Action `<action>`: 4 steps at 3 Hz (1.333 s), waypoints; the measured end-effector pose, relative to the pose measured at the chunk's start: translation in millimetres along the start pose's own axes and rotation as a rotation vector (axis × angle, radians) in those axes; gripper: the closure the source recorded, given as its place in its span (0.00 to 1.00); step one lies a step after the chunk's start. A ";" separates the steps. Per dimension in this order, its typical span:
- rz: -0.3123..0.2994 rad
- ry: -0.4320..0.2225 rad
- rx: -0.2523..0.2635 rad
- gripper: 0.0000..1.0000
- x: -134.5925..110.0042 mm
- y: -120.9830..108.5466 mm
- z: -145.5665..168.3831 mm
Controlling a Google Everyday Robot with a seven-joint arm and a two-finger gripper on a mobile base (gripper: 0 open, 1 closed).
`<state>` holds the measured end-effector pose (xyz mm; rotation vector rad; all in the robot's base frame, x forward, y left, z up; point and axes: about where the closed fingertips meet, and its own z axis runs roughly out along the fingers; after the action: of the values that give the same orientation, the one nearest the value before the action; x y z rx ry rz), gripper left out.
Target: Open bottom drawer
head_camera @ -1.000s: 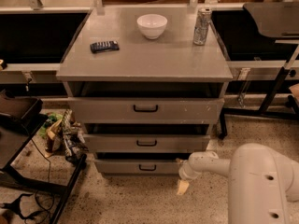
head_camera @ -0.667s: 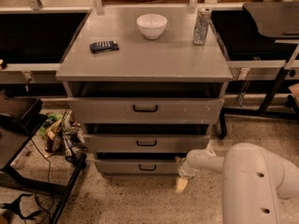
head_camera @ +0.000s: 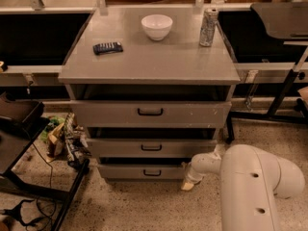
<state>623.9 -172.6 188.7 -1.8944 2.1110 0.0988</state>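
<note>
The plain grey bottom drawer sits lowest in the grey metal cabinet, its small black loop handle centred. The white arm's pincer hangs just beside the drawer's right corner; how wide, I cannot tell. Best close on the drawer's right edge, pull straight out.

Workshop-like lab: terrazzo floor, black workbenches, loose cables; gripper beside bottom drawer.

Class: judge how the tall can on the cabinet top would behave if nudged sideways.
The can stands tall and narrow, so it would probably tip, then roll. It looks metallic, likely light. The hand is down by the bottom drawer.
</note>
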 end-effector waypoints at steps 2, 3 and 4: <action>-0.001 0.011 0.008 0.89 1.4 -2.8 -16.3; -0.001 0.011 0.008 1.00 -0.1 -4.0 -21.5; -0.001 0.011 0.008 1.00 -1.3 -6.1 -25.1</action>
<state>625.5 -178.4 213.8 -1.8952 2.1144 0.0802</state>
